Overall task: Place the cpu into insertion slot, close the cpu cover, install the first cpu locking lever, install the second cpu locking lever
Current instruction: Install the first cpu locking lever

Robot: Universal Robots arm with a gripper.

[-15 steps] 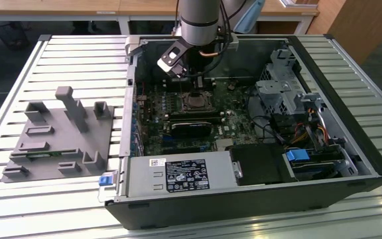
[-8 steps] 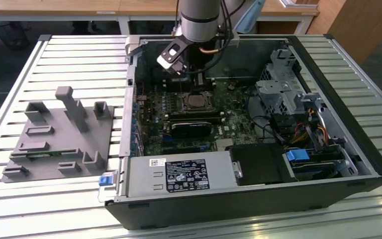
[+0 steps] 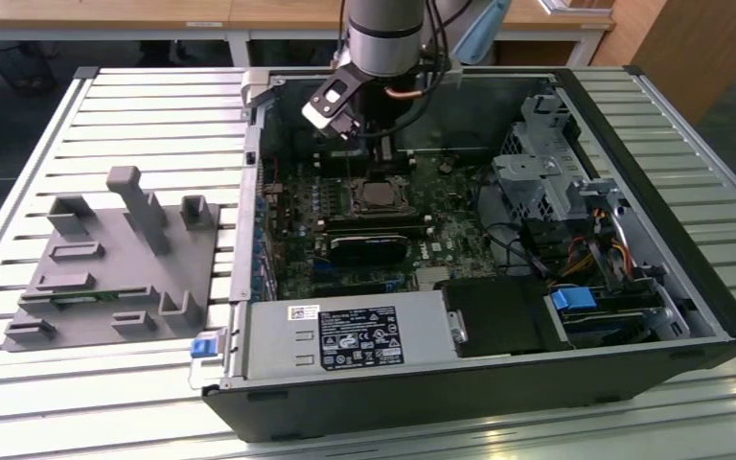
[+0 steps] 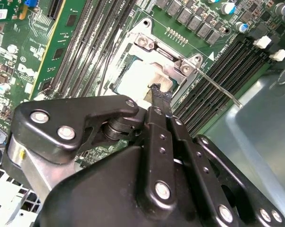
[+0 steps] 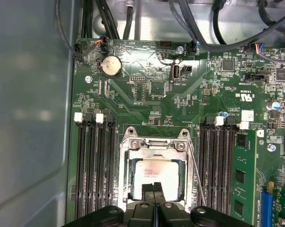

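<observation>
One slatted table (image 3: pixel 150 115), desks (image 3: pixel 126 11) beyond claw (image 5: pixel 154 187)

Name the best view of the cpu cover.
First wrist view: the cpu cover lies square-on, its frame nearly whole. The second wrist view shows it slanted, partly behind the gripper; the exterior view, far off.

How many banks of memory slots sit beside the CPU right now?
2. One memory-slot bank lies between the cpu and the grey case wall; the other bank lies on the cpu's opposite side. More may lie outside the frame.
</observation>
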